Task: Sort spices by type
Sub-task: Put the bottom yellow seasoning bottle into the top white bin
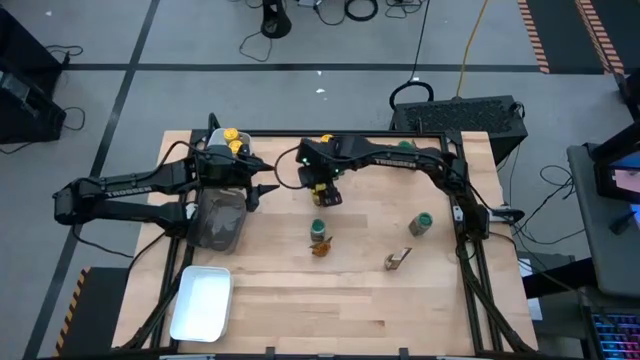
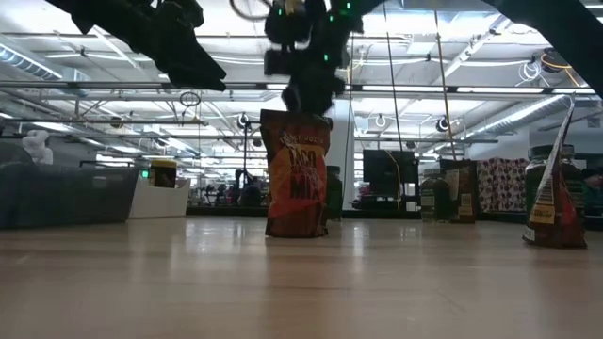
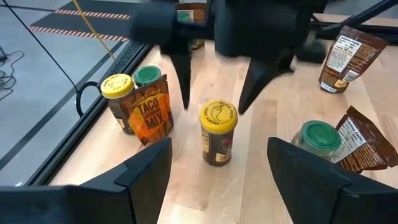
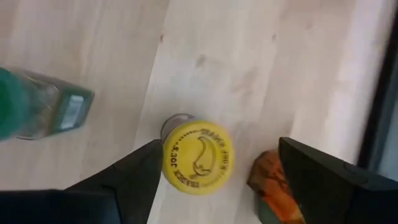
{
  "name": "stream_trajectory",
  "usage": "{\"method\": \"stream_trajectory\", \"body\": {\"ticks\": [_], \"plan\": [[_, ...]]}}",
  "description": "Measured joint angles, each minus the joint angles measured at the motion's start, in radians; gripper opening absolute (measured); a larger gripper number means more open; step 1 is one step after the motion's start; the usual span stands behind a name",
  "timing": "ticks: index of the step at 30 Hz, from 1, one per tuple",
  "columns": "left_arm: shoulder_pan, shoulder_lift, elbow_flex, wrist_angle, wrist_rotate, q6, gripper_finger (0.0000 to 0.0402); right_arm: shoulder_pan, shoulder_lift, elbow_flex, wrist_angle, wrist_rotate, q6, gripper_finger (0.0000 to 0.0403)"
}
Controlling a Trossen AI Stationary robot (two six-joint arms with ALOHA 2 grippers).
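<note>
A yellow-lidded spice jar [image 3: 217, 134] stands upright on its base in the middle of the table. My right gripper [image 3: 214, 93] hangs open just over it, one finger on each side of the lid [image 4: 198, 157], clear of it. My left gripper [image 1: 258, 190] waits open to the jar's left, above the table. A green-lidded jar [image 3: 320, 140] stands nearer the front with a brown packet [image 3: 359, 140] leaning beside it. By the far edge stand another yellow-lidded jar [image 3: 118, 99], a green-lidded jar [image 3: 147, 78] and a taco mix packet [image 3: 149, 115].
A dark grey tray [image 1: 220, 218] lies under my left arm, with yellow-lidded jars [image 1: 234, 140] in a lighter tray beyond it. A white tray [image 1: 203, 300] sits at the front left. On the right are a green-lidded jar [image 1: 421, 222] and a packet [image 1: 397, 260]. Bare wood lies along the front.
</note>
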Motion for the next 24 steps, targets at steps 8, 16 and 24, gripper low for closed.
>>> {"method": "stream_trajectory", "body": {"ticks": [8,16,24], "plan": [[0.0,0.021,0.0,0.058,0.004,-0.021,0.0267,-0.02,-0.022,0.15,-0.33,-0.041,0.127,0.03],[-0.001,0.243,0.0,0.249,0.096,-0.03,0.0267,-0.034,-0.225,0.05,-0.354,-0.167,0.244,0.03],[0.001,0.466,0.068,0.369,0.117,0.042,0.0267,0.023,-0.705,-0.585,0.226,-0.161,0.373,0.03]]}}
